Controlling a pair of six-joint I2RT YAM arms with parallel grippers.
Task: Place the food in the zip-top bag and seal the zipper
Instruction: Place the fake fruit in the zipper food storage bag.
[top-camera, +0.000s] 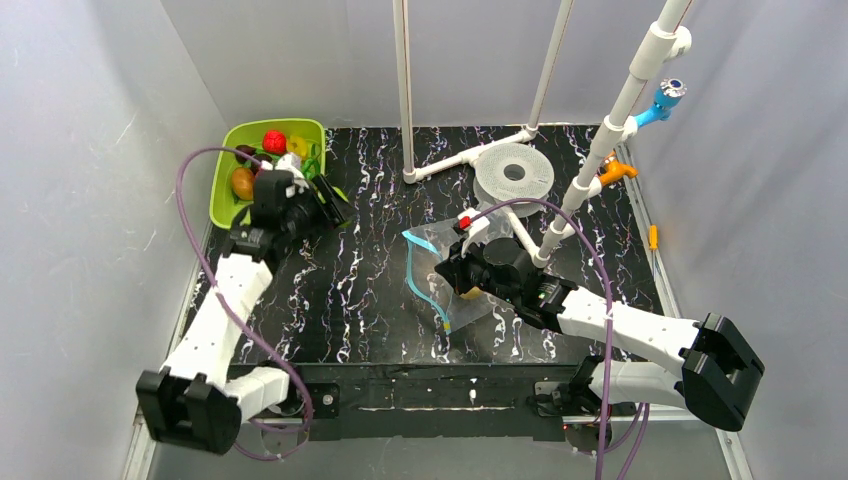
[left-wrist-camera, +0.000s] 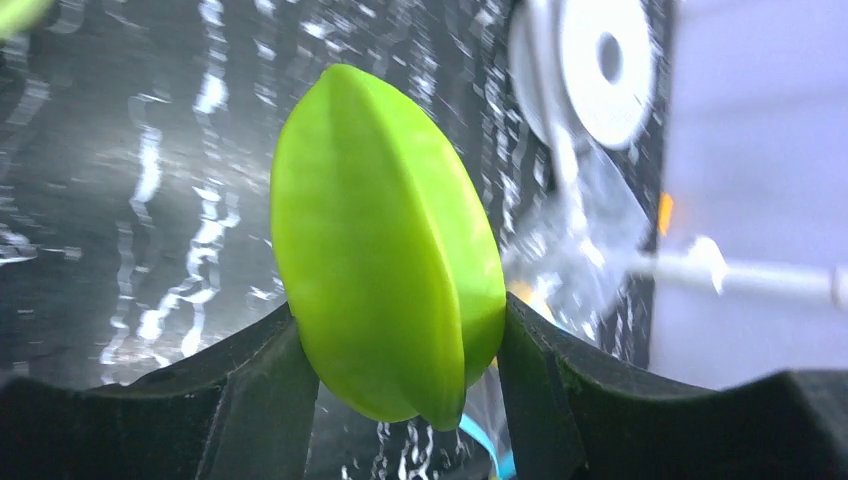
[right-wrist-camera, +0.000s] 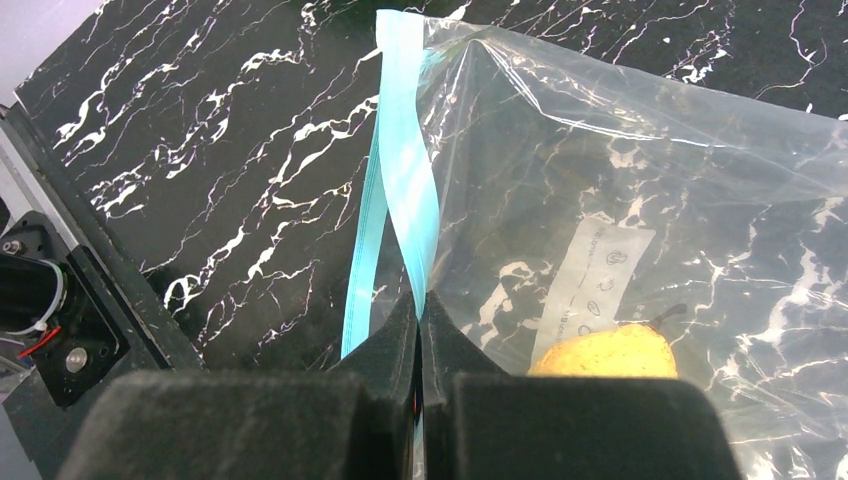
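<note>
My left gripper (left-wrist-camera: 400, 352) is shut on a lime-green, ridged star fruit (left-wrist-camera: 385, 240), which stands upright between the two black fingers above the marbled table. In the top view the left gripper (top-camera: 333, 205) hovers just right of the green tray. The zip-top bag (right-wrist-camera: 640, 190) lies mid-table with its mouth toward the left, and a yellow pear (right-wrist-camera: 605, 352) and a white label (right-wrist-camera: 598, 268) show through it. My right gripper (right-wrist-camera: 420, 300) is shut on the upper lip of the light-blue zipper (right-wrist-camera: 405, 170), holding it up off the lower lip. From above, the bag (top-camera: 470, 308) sits partly under the right gripper (top-camera: 452, 268).
A lime-green tray (top-camera: 228, 150) at the back left holds a red fruit (top-camera: 274, 141), a brown one (top-camera: 242, 183) and a yellow one (top-camera: 298, 146). White pipe posts (top-camera: 405, 90) and a white round disc (top-camera: 513, 172) stand behind the bag. Grey walls close in both sides.
</note>
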